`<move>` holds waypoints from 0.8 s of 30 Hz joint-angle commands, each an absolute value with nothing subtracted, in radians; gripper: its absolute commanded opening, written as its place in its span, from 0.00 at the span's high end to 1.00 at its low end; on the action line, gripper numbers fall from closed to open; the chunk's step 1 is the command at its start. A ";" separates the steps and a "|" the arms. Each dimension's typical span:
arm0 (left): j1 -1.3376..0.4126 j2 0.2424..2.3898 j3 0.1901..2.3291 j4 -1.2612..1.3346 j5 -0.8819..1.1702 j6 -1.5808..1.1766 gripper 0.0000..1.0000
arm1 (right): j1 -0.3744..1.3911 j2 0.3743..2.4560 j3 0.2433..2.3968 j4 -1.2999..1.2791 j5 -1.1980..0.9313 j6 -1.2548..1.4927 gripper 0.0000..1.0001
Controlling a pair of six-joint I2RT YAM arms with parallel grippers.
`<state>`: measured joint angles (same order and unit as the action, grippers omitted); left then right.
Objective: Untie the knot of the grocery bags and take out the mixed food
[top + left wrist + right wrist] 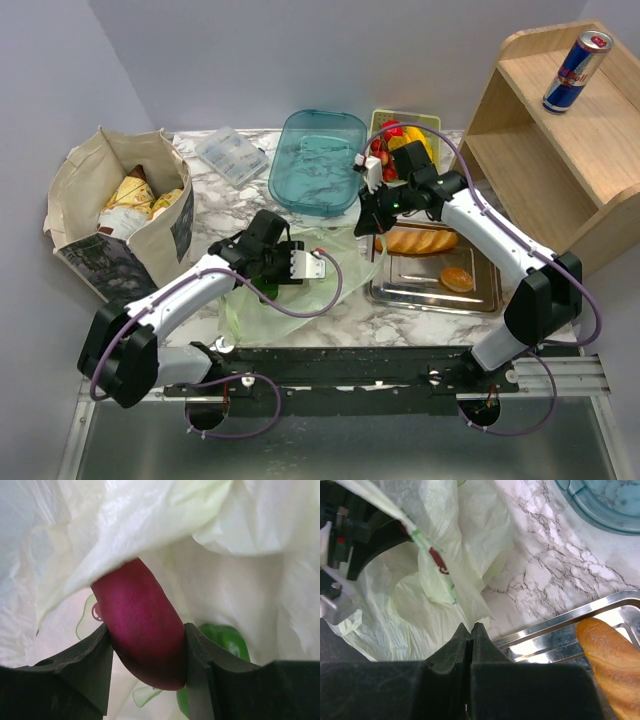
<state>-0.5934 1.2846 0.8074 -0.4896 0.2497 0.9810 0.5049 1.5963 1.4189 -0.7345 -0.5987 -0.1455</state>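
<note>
Walls (250, 60): plain pale lilac-grey, meeting in a corner behind the table.
Table (215, 195): white marble with grey veins.
Canvas tote (120, 215): far left, standing open, wrapped packs inside.
Clear plastic pack (232, 153): at the back, beside the teal tub (318, 160).
Thin green bag (300, 290): crumpled, its right edge held up, at the table's near middle, in front of the tub and left of the metal tray (440, 295).
Left gripper (146, 650): inside the bag, fingers clamped on both sides of a magenta vegetable (135, 610); a green pepper (227, 640) lies just in front.
Right gripper (471, 630): jaws pressed together at the bag's right edge, beside the tray rim.
Metal tray: holds a bread loaf (420, 240) and a bun (457, 279).
Wooden shelf (560, 150): far right, a drink can (577, 70) standing on top.
</note>
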 commanded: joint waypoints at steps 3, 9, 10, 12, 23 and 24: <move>-0.584 1.103 0.802 -0.691 0.340 1.032 1.00 | 0.507 1.541 1.396 -0.693 -0.547 -0.115 0.99; -0.549 0.935 0.875 -0.734 0.727 0.950 1.00 | 0.508 1.538 1.409 -0.682 -0.572 -0.098 0.99; -0.548 0.919 0.883 -0.698 0.761 0.898 1.00 | 0.508 1.538 1.417 -0.680 -0.587 -0.095 0.99; -0.548 0.913 0.900 -0.617 0.811 0.783 1.00 | 0.508 1.535 1.433 -0.674 -0.610 -0.082 0.92; -0.371 1.002 0.989 -0.118 0.987 0.035 1.00 | 0.507 1.435 1.588 -0.638 -0.609 -0.003 0.08; -0.358 1.013 0.997 -0.070 0.995 -0.042 1.00 | 0.508 1.427 1.595 -0.638 -0.616 0.033 0.08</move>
<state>-0.4255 0.9844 0.9455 -0.3573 0.8570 0.3641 0.5049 1.4933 1.5230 -0.6704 -0.5968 -0.0360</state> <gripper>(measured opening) 0.514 0.913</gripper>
